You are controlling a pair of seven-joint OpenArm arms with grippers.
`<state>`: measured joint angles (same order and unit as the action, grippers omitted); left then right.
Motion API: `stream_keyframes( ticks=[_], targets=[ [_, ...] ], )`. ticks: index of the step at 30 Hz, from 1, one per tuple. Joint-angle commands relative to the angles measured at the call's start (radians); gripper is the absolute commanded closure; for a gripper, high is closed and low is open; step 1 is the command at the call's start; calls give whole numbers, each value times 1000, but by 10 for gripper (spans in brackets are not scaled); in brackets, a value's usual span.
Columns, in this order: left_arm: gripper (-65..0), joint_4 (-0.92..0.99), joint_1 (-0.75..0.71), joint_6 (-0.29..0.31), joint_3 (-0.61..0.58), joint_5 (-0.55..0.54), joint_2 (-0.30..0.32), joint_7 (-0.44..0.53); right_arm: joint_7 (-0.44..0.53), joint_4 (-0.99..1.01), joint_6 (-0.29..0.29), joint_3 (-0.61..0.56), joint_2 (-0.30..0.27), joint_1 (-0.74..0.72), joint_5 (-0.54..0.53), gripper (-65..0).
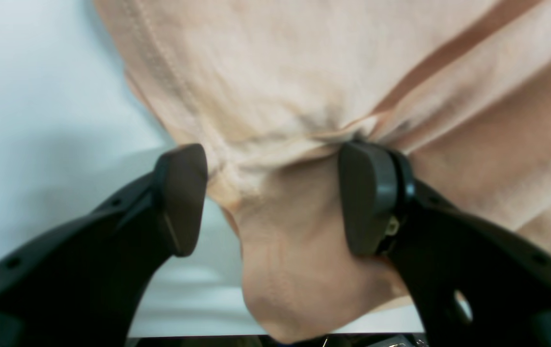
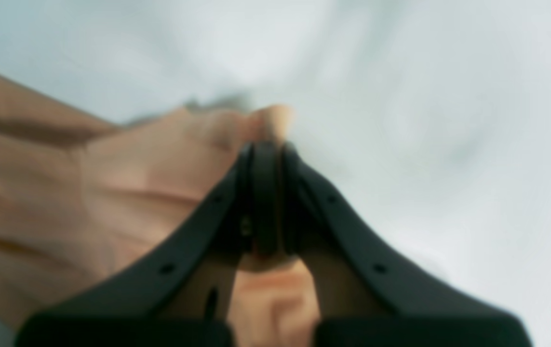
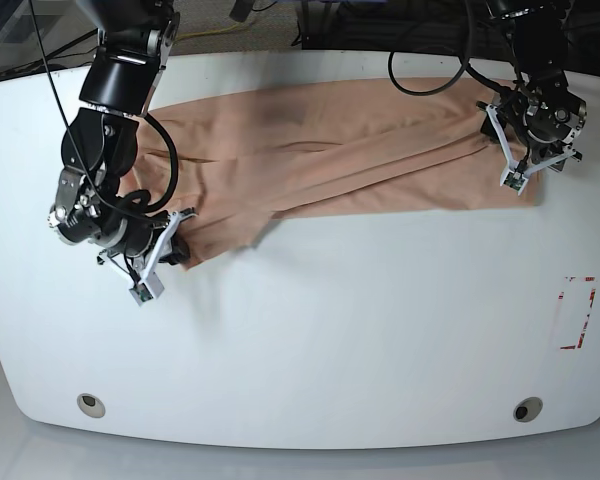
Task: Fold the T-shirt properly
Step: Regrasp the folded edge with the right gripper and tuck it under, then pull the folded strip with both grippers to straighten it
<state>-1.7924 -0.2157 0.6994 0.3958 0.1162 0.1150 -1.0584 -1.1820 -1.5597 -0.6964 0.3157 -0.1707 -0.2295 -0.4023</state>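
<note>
The peach T-shirt (image 3: 340,150) lies as a long, creased band across the far half of the white table (image 3: 330,330). My right gripper (image 2: 265,149), on the left in the base view (image 3: 178,247), is shut on the shirt's near-left corner, and a fold of cloth (image 2: 198,144) shows just past its tips. My left gripper (image 1: 275,200) sits at the shirt's right end (image 3: 510,150). Its jaws stand wide apart with a bunched lobe of fabric (image 1: 294,270) hanging between them. The right finger (image 1: 369,202) presses into a fold; the left finger (image 1: 181,197) is beside the cloth's edge.
A red-and-white marker (image 3: 575,312) is on the table near the right edge. Two round holes (image 3: 91,404) (image 3: 526,409) sit near the front edge. Black cables (image 3: 430,60) hang at the back by the left arm.
</note>
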Motion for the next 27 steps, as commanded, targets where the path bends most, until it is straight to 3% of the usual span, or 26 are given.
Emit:
stream_keyframes(
  ticks=[1, 6, 16, 24, 27],
  targets=[
    [-401, -8, 5, -1, -21, 0, 7, 4, -23, -143, -2, 49, -16, 49, -16, 0],
    [-401, -8, 5, -1, -27, 0, 21, 4, -68, -230, -2, 58, -20, 123, -16, 0],
    [-401, -7, 6, -1, -27, 0, 44, 4, -55, -328, -2, 66, -11, 319, -16, 0],
    [-401, 1, -1, -1, -25, 1, 68, 85, -22, -272, -2, 242, -11, 373, -16, 0],
    [-401, 38, 3, -1, -25, 1, 79, 85, -23, -270, -2, 259, -16, 374, -16, 0]
  ],
)
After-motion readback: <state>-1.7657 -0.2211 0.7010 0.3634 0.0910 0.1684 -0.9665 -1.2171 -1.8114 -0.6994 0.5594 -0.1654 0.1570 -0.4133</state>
